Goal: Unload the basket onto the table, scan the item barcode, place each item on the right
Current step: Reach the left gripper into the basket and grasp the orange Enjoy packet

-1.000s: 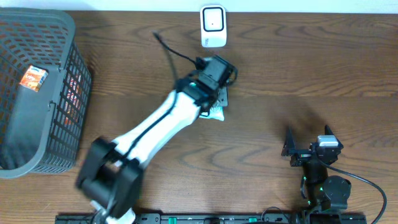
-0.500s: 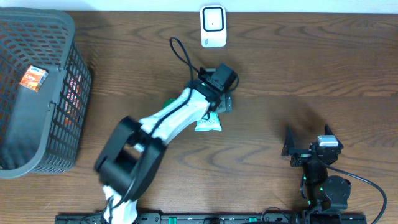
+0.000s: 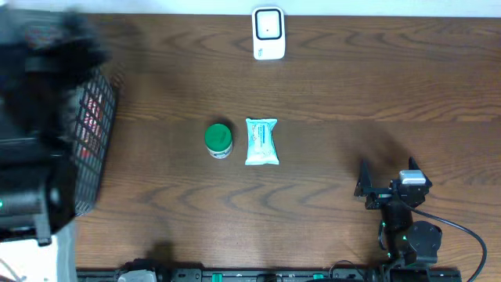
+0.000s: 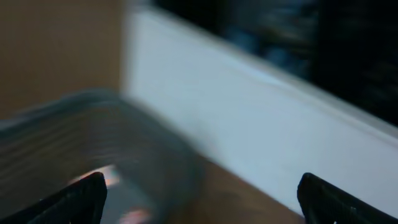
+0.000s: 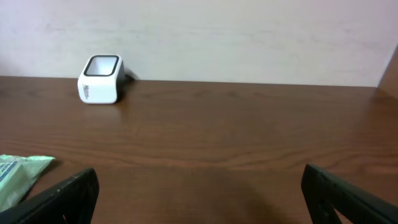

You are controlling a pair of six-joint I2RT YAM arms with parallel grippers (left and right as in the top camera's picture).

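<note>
**Jaws wide and empty on both arms, items loose on the worktop**

The left jaws stand fully apart with nothing between them. In the left wrist view their fingers [image 4: 84, 199] frame only a smeared sight of the basket [image 3: 94, 117]. From overhead the left arm [image 3: 35, 157] is a dark blur over that basket at the worktop's left end. The right jaws are just as wide and bare, low near the front right and facing the scanner [image 5: 101, 79] at the far edge.

Two items lie side by side in the middle of the worktop [image 3: 376, 94], just apart and well in front of the scanner. One is a white-and-teal packet [image 3: 261, 142] lying flat. The other is a small jar [image 3: 218, 140], green lid up, to the packet's left. The pictures do not say which is due for scanning, and the basket holds more.

The packet looks like a light, soft film pouch, likely to buckle or slip under a hard pinch. I would take it across its short width near one sealed end, leaving the printed face open to the scanner. The jar looks stiff, light and round. A grip across its lid or body should hold, though it could twist or roll if caught off-centre. No barcode can be made out on either.
</note>
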